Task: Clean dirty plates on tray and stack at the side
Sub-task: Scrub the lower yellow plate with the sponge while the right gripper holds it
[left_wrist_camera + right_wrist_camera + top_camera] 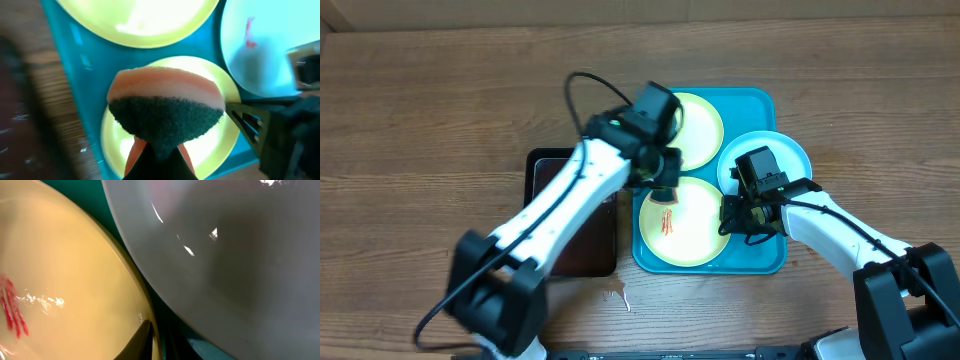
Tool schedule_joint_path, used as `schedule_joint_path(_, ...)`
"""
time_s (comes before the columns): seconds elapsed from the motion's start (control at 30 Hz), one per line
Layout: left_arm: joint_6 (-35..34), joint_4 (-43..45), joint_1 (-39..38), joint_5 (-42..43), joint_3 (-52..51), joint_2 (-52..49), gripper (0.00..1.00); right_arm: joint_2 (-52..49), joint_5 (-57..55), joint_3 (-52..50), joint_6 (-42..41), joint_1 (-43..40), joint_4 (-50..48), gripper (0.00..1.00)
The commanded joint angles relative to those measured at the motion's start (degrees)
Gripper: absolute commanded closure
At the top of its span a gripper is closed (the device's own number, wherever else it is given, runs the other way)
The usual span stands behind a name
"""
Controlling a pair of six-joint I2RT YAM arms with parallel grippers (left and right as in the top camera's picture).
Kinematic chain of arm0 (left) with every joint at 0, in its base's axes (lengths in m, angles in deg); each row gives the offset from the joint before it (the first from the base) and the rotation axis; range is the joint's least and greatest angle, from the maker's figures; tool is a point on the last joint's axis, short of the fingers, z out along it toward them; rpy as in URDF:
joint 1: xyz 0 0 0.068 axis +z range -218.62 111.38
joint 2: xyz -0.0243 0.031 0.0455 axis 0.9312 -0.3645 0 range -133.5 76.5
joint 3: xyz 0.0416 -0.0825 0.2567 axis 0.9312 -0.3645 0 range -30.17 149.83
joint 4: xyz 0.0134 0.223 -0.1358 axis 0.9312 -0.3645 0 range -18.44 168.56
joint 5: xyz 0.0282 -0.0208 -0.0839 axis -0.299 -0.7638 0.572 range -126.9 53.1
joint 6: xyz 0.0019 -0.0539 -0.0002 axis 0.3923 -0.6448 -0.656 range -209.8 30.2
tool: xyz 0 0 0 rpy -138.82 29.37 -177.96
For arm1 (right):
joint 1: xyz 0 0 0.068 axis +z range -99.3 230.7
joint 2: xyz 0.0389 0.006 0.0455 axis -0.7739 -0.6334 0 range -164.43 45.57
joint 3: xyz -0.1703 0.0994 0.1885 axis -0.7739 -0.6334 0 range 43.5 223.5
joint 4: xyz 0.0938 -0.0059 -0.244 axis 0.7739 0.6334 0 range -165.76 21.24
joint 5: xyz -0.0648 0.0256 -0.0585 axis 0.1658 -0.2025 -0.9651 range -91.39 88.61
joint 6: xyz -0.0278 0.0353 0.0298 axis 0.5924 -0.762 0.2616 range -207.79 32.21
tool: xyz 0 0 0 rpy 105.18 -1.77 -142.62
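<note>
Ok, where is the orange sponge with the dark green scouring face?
In the overhead view the sponge is squeezed in the left gripper, over the far edge of the smeared yellow-green plate at the front of the turquoise tray.

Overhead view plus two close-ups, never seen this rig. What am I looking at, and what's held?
Two white robot arms work at a wooden table. The overhead view looks straight down; the other two pictures come from a camera on each arm's wrist. On the table lie a blue tray and, beside it, a black tray. The blue tray carries three plates: a near yellow plate with red smears, a far yellow plate and a pale plate. The left end effector is shut on a sponge, held over the near yellow plate. The right end effector sits at that plate's rim and seems to pinch it.
</note>
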Motion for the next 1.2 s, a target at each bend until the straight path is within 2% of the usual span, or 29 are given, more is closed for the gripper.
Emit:
schedule_joint_path(0.0, -4.5, 1.9, -1.8, 5.2, 1.1, -6.6, 0.96, -1.0, -1.5, 0.7, 0.2, 0.1, 0.0, 0.88)
schedule_joint_path(0.1, -5.5, 5.6, -2.7, 10.5, 1.1, -10.2, 0.96, -1.0, -1.5, 0.7, 0.2, 0.1, 0.0, 0.88)
schedule_joint_path(0.27, -7.7, 5.1, -3.1, 10.6, 1.1, -13.1, 0.96, -1.0, -1.5, 0.7, 0.2, 0.1, 0.0, 0.88)
schedule_joint_path(0.37, -8.6, -1.1, -2.8, 2.1, 1.1, -13.1, 0.96, -1.0, -1.5, 0.7, 0.2, 0.1, 0.0, 0.88)
schedule_joint_path(0.43, -8.8, -7.0, -2.4, -9.5, 1.1, -13.1, 0.96, -1.0, -1.5, 0.7, 0.2, 0.1, 0.0, 0.88)
schedule_joint_path(0.5, -7.9, -8.3, -2.4, -15.0, 1.1, -13.1, 0.96, -1.0, -1.5, 0.7, 0.2, 0.1, 0.0, 0.88)
schedule_joint_path(0.57, -4.5, -7.5, -2.5, -16.6, 1.1, -13.1, 0.96, -1.0, -1.5, 0.7, 0.2, 0.1, 0.0, 0.88)
schedule_joint_path(0.7, -1.6, -3.1, -2.5, -10.1, 1.1, -13.1, 0.96, -1.0, -1.5, 0.7, 0.2, 0.1, 0.0, 0.88)
schedule_joint_path(0.87, 1.4, 3.9, -3.0, 5.7, 1.1, -13.2, 0.96, -1.0, -1.5, 0.7, 0.1, 0.1, 0.0, 0.88)
schedule_joint_path(0.93, 1.4, 5.5, -3.3, 9.2, 1.1, -13.3, 0.96, -1.0, -1.5, 0.7, 0.2, 0.1, 0.0, 0.88)
schedule_joint_path(1.07, 1.4, 5.8, -3.7, 11.8, 1.1, -13.4, 0.96, -1.0, -1.5, 0.7, 0.2, 0.1, 0.0, 0.88)
schedule_joint_path(1.17, 1.4, 4.4, -3.6, 10.0, 1.1, -13.4, 0.96, -1.0, -1.5, 0.7, 0.2, 0.1, 0.0, 0.88)
